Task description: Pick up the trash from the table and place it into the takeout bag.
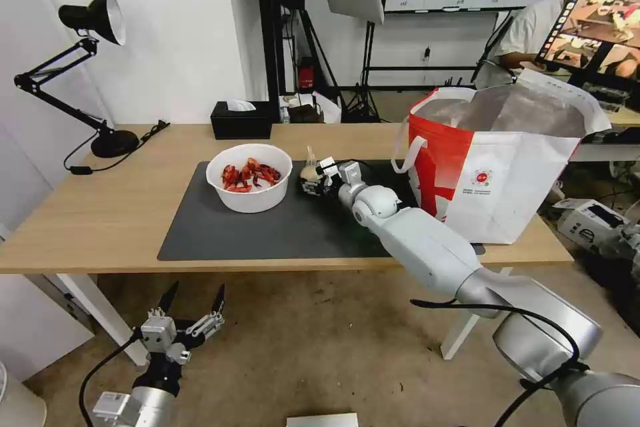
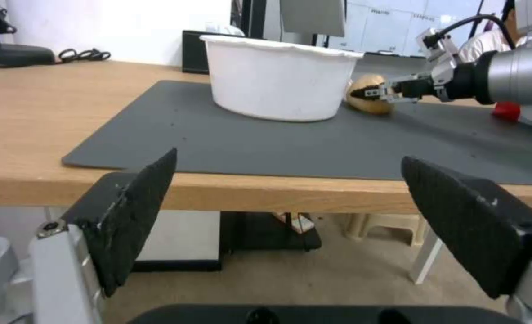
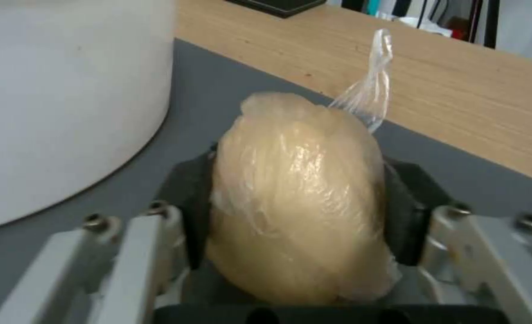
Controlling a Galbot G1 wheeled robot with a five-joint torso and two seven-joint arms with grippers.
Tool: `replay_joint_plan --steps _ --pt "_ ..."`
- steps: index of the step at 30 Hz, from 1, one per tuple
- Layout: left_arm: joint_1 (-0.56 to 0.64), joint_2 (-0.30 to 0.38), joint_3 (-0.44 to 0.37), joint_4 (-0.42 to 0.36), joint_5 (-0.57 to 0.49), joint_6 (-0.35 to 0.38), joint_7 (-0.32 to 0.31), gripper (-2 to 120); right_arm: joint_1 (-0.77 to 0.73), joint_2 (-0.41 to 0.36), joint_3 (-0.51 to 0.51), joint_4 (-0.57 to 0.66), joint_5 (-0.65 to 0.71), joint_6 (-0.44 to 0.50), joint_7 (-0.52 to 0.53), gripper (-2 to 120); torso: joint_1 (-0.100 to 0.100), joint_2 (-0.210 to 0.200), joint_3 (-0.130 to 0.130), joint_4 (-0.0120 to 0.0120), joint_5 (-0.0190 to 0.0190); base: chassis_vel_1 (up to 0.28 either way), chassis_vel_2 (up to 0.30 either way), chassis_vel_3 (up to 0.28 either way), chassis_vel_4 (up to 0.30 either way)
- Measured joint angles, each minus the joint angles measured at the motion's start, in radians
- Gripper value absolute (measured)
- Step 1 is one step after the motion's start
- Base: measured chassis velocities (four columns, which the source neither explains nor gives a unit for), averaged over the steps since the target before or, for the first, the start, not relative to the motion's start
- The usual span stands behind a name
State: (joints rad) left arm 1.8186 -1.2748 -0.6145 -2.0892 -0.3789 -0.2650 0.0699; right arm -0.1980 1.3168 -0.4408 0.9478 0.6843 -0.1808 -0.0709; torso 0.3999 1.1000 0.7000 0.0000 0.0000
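Right wrist view: the right hand (image 3: pixel 296 216) grasps the small clear bag (image 3: pixel 296 198) beside the white bowl (image 3: pixel 62 99), twisted tail pointing up; the left hand (image 1: pixel 193 310) waits released in front of the worktop (image 1: pixel 100 213)

White wall (image 1: pixel 180 27), black desk lamp (image 1: pixel 93 20)

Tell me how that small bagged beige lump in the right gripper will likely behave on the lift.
Probably soft: the small clear bag bulges between the right gripper's pads, so it may squash. The thin glossy film looks slippery and could slide. Its twisted tail is loose, so it will likely flop. The left gripper waits open in front of the table.
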Motion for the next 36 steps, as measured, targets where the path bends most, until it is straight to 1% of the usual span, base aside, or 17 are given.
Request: replay_joint_plan --steps 1,3,7,8,10,11,14,15,17,18,21,25,27,28,30,32,36 --pt "0.000 0.000 0.000 0.000 0.000 0.000 0.000 100 0.000 0.000 0.000 0.000 0.000 0.000 0.000 53 0.000 0.000 0.000 0.0000 0.0000 0.000 0.000 0.000 0.000" --pt "0.002 -0.001 0.000 0.000 0.000 -0.001 -0.001 100 -0.002 -0.009 0.000 0.011 0.000 0.013 -0.001 42 0.000 0.000 0.000 0.0000 0.0000 0.000 0.000 0.000 0.000" --pt "0.004 0.000 -0.001 -0.001 0.000 -0.003 -0.001 100 -0.003 -0.022 0.000 0.029 0.000 0.022 -0.001 32 0.000 0.000 0.000 0.0000 0.0000 0.000 0.000 0.000 0.000" --pt "0.005 0.001 -0.002 -0.001 -0.001 -0.003 -0.002 100 -0.006 -0.030 0.001 0.041 -0.001 0.031 0.002 26 0.000 0.000 0.000 0.0000 0.0000 0.000 0.000 0.000 0.000" --pt "0.005 0.002 -0.001 -0.002 -0.001 -0.003 -0.002 100 -0.018 -0.055 0.009 0.090 -0.006 0.049 0.031 16 0.000 0.000 0.000 0.0001 0.0000 0.000 0.000 0.000 0.000" --pt "0.005 0.002 -0.001 -0.002 -0.001 -0.003 -0.002 100 -0.018 -0.055 0.009 0.090 -0.006 0.049 0.031 16 0.000 0.000 0.000 0.0001 0.0000 0.000 0.000 0.000 0.000" --pt "0.004 0.001 0.001 -0.006 0.000 -0.003 -0.003 100 -0.080 -0.106 0.065 0.226 -0.043 0.090 0.120 7 0.000 0.000 0.000 0.0001 0.0001 0.000 0.000 0.000 0.000" --pt "0.004 0.001 0.001 -0.006 0.000 -0.003 -0.003 100 -0.080 -0.106 0.065 0.226 -0.043 0.090 0.120 7 0.000 0.000 0.000 0.0001 0.0001 0.000 0.000 0.000 0.000" --pt "0.005 0.000 0.001 -0.009 0.000 -0.004 -0.003 100 -0.131 -0.148 0.106 0.346 -0.062 0.101 0.176 6 0.000 0.000 0.000 -0.0003 0.0002 0.000 0.000 0.000 0.000" --pt "0.005 0.000 0.001 -0.009 0.000 -0.004 -0.003 100 -0.131 -0.148 0.106 0.346 -0.062 0.101 0.176 6 0.000 0.000 0.000 -0.0003 0.0002 0.000 0.000 0.000 0.000" --pt "0.007 0.002 0.002 -0.011 0.000 -0.009 -0.003 100 -0.213 -0.230 0.180 0.575 -0.081 0.112 0.295 6 0.000 0.000 0.000 -0.0001 0.0002 0.000 0.000 0.000 0.000" --pt "0.006 0.004 0.004 -0.012 0.001 -0.010 -0.004 100 -0.234 -0.265 0.216 0.663 -0.091 0.108 0.366 6 0.000 0.000 0.000 -0.0002 0.0002 0.000 0.000 0.000 0.000" --pt "0.005 0.007 0.008 -0.012 0.002 -0.010 -0.003 100 -0.241 -0.312 0.256 0.762 -0.111 0.068 0.502 6 0.000 0.000 0.000 -0.0003 0.0000 0.000 0.000 0.000 0.000" --pt "0.005 0.008 0.010 -0.012 0.002 -0.010 -0.003 100 -0.240 -0.327 0.269 0.790 -0.113 0.043 0.553 6 0.000 0.000 0.000 -0.0002 0.0000 0.000 0.000 0.000 0.000" --pt "0.005 0.008 0.012 -0.012 0.003 -0.010 -0.003 100 -0.237 -0.339 0.280 0.809 -0.113 0.020 0.590 5 0.000 0.000 0.000 -0.0001 0.0002 0.000 0.000 0.000 0.000" --pt "0.004 0.007 0.018 -0.012 0.006 -0.010 -0.003 100 -0.219 -0.377 0.314 0.853 -0.108 -0.058 0.715 5 0.000 0.000 0.000 -0.0001 0.0000 0.000 0.000 0.000 0.000" --pt "0.005 0.004 0.021 -0.014 0.007 -0.010 -0.003 100 -0.215 -0.397 0.333 0.859 -0.085 -0.100 0.780 5 0.000 0.000 0.000 -0.0001 0.0000 0.000 0.000 0.000 0.000"
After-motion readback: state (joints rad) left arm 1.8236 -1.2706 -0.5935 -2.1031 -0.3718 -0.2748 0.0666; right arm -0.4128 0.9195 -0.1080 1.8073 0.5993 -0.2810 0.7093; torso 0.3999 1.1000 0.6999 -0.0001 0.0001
